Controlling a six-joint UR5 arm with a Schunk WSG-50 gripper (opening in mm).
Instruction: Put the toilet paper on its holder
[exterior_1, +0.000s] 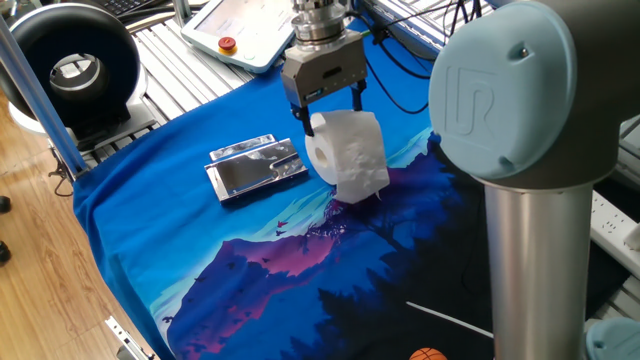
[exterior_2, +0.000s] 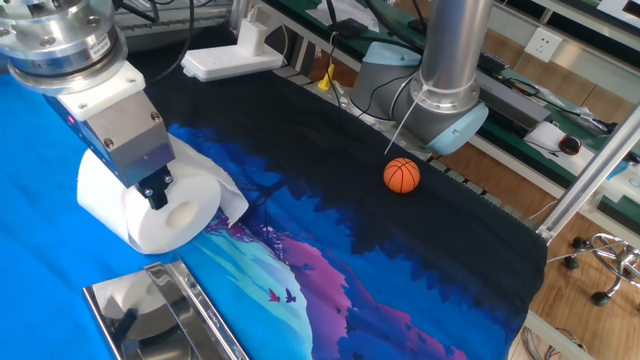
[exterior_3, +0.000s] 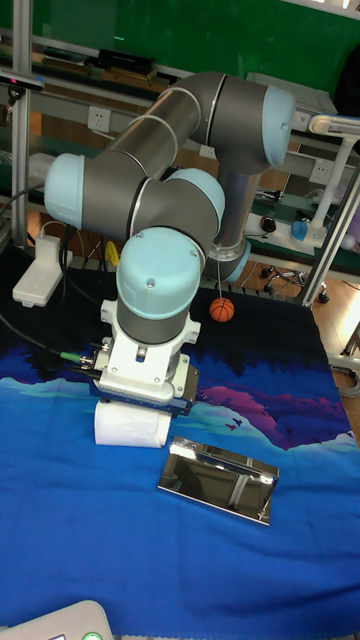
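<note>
Just one white embossed paper roll (exterior_1: 347, 152) is grasped by the pincer (exterior_1: 330, 113). One shiny silver metal rectangular holder (exterior_1: 256, 167) lies just left of it. One small orange ball (exterior_2: 401, 175) sits well apart.

1 toilet paper (exterior_1: 348, 152) | 1 holder (exterior_1: 256, 167) | 1 ball (exterior_2: 401, 175) (orange) | 1 pendant (exterior_1: 240, 27)

A blue and purple mountain-print cloth (exterior_1: 250, 270) covers the tabletop (exterior_1: 180, 60). A small orange basketball (exterior_2: 402, 175) sits on the cloth's dark part, well apart from everything else. Past the cloth's far edge lies a white pendant with a red button (exterior_1: 240, 28). A round black fan-like unit (exterior_1: 72, 72) stands at the corner. A white power strip (exterior_2: 232, 58) lies beyond the cloth.
</note>
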